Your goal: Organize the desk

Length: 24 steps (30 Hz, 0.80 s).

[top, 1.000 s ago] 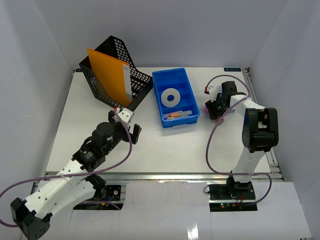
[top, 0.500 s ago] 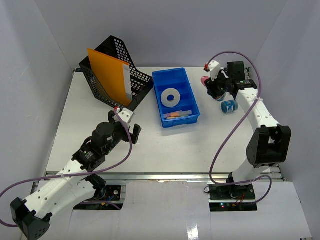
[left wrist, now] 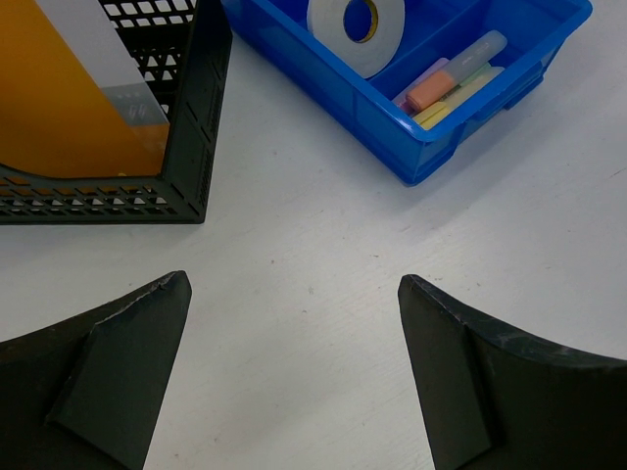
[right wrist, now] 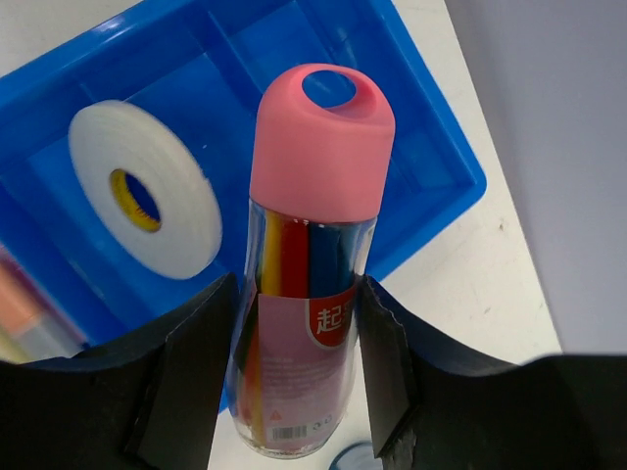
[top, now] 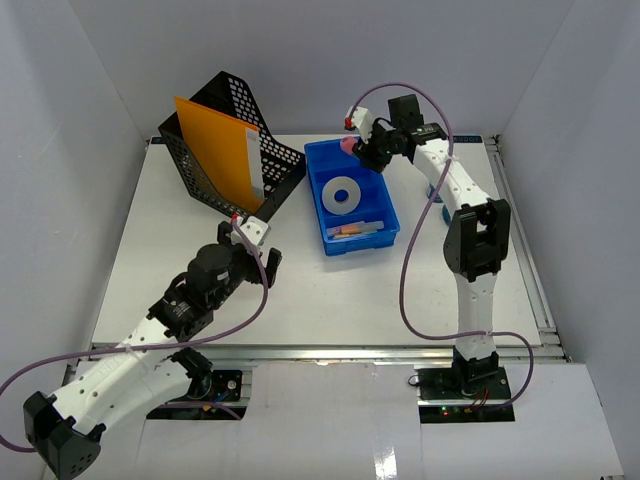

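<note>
Above the blue tray (top: 362,247), right gripper (right wrist: 299,294) pinches one pink-capped tube (right wrist: 318,147), seemingly of pens; left gripper (left wrist: 294,284) spread.

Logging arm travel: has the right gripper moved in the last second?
Yes. The right gripper, shut on the pink-capped bottle, has swung left from right of the blue tray to its far end.

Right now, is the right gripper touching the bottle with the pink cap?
Touching. In the right wrist view, both fingers of the right gripper press against the clear sides of the pink-capped bottle, with no gap visible.
</note>
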{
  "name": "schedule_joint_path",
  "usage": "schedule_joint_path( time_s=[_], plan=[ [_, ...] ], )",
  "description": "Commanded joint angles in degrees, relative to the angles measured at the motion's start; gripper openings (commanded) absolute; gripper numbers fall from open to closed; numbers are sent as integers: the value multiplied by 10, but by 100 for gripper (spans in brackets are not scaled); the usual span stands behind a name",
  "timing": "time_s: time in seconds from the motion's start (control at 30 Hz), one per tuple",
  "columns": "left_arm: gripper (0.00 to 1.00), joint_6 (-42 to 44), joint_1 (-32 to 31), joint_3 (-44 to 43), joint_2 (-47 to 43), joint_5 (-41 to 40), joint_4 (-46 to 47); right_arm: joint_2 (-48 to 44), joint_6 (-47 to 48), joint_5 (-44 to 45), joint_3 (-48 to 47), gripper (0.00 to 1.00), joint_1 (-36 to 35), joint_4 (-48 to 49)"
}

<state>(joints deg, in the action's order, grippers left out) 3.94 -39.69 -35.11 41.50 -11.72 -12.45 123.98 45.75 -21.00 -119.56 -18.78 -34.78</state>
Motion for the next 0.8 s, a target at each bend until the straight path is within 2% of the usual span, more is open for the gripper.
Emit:
schedule_joint_path(
  time_s=[0.0,0.4,0.77],
  plan=[
    [98,8,3,5,7,-12,9,44,55,-30,-57,10,-5,41],
    [98,10,9,7,14,-14,12,95,80,-59,-38,17,-6,125],
    [98,11,11,7,20,-15,13,123,94,-70,-35,27,-10,141]
  ],
)
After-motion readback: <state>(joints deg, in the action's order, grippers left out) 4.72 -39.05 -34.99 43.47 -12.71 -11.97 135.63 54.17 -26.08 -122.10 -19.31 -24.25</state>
